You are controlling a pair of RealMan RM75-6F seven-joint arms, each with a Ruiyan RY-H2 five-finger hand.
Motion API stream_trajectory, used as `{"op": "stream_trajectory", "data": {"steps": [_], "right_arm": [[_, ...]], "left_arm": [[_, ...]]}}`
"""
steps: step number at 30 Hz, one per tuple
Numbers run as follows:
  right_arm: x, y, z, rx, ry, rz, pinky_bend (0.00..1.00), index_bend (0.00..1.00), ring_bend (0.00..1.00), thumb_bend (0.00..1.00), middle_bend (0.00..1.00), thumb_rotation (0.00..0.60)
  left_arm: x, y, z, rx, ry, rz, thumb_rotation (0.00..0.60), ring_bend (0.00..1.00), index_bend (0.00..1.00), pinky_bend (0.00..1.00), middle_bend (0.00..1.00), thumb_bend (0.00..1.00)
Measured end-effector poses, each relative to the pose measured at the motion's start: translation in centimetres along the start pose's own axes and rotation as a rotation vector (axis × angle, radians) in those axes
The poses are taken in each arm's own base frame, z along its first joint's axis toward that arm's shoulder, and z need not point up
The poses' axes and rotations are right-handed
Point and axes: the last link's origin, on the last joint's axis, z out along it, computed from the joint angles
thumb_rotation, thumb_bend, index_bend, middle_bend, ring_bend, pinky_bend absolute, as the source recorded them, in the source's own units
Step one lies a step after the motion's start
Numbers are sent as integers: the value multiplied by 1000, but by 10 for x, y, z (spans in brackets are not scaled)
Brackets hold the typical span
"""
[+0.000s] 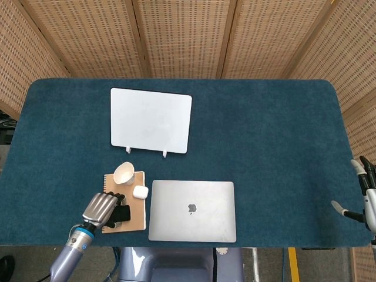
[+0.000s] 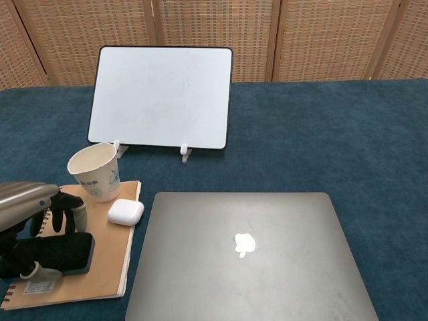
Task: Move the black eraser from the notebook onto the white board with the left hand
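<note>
Chest view shows the black eraser (image 2: 57,252) as a flat, rounded-cornered block with a matte, felt-like black top and a thin bluish edge along its lower side. It lies on the tan spiral notebook (image 2: 100,277), which sits at the table's front-left corner area, just left of the closed silver laptop (image 2: 244,257). The left hand (image 2: 30,224) is wrapped over the eraser's left end, dark fingers (image 2: 67,207) curled down behind it and the thumb in front, so the hand grips the eraser while it rests on the notebook. A white earbud case (image 2: 126,212) lies on the notebook's back-right corner, with a paper cup (image 2: 95,171) just behind it. The white board (image 2: 162,96) stands propped on small feet toward the table's back-left. In the head view the right hand (image 1: 365,200) hangs at the table's right edge, fingers spread and holding nothing.
</note>
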Motion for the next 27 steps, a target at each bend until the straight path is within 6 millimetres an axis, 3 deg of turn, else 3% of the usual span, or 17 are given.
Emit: {"op": "stream_trajectory", "data": {"steps": [8,14,20,27], "right_arm": [[0,0,0,1,-1,6,0,0,0,0,0,600],[1,-1,0,3,-1,10,0,0,0,0,0,600],[1,1,1,-3,-2,19,0,0,0,0,0,600],[1,6,4,-24,-10,28,0,0,0,0,0,600]], "left_arm": [[10,-2,-7,-11,52,-9,600,465,503,530,535,158],[34,0,-13,-53,177,8,600,465,504,530,535,143],[91,4,-3,-88,430,59,600,465,515,530,537,125],[162,10,40,-129,670,144,600,465,535,530,540,113]]}}
